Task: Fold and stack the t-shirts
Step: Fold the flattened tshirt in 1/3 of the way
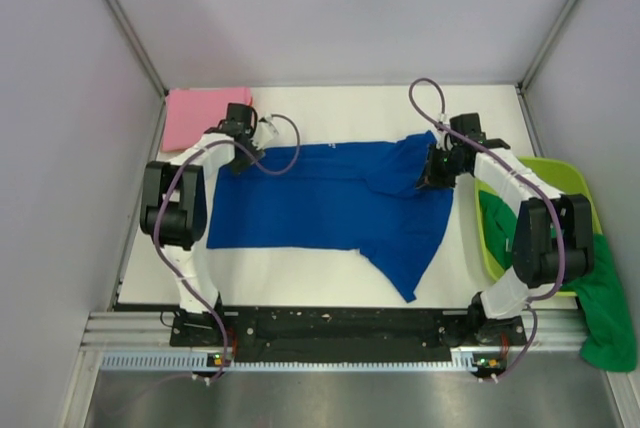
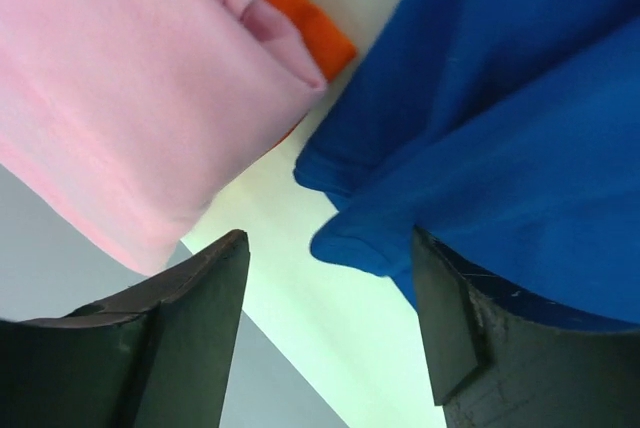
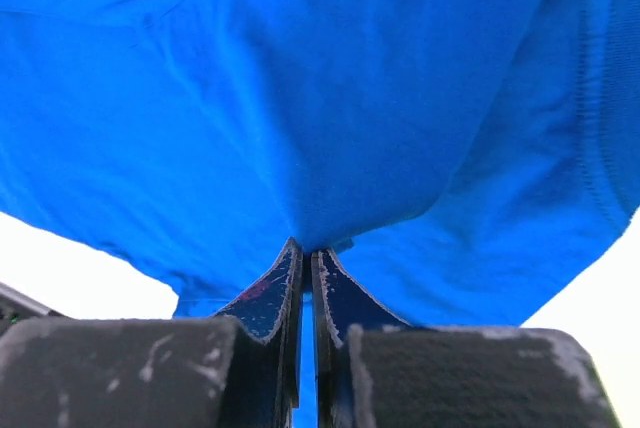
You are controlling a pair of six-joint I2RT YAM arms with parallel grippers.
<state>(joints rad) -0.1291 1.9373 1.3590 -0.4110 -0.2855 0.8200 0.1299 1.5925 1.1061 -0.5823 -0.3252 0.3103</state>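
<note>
The royal blue t-shirt (image 1: 330, 203) lies spread across the white table, its right end bunched and lifted. My right gripper (image 1: 437, 173) is shut on that raised end; in the right wrist view the gripper (image 3: 305, 253) pinches a peak of blue cloth (image 3: 300, 98). My left gripper (image 1: 243, 153) hovers at the shirt's far left corner. In the left wrist view the gripper (image 2: 330, 248) is open with nothing between its fingers, and the blue corner (image 2: 480, 148) lies just ahead of the right one. The folded pink t-shirt (image 1: 195, 116) sits at the back left. A green t-shirt (image 1: 608, 318) spills from the tub.
The lime-green tub (image 1: 570, 176) stands at the right edge, beside the right arm. Something orange (image 2: 300, 18) shows under the pink t-shirt (image 2: 130, 88). Grey walls close in the table on the left, back and right. Bare table (image 1: 330, 108) runs behind the blue shirt.
</note>
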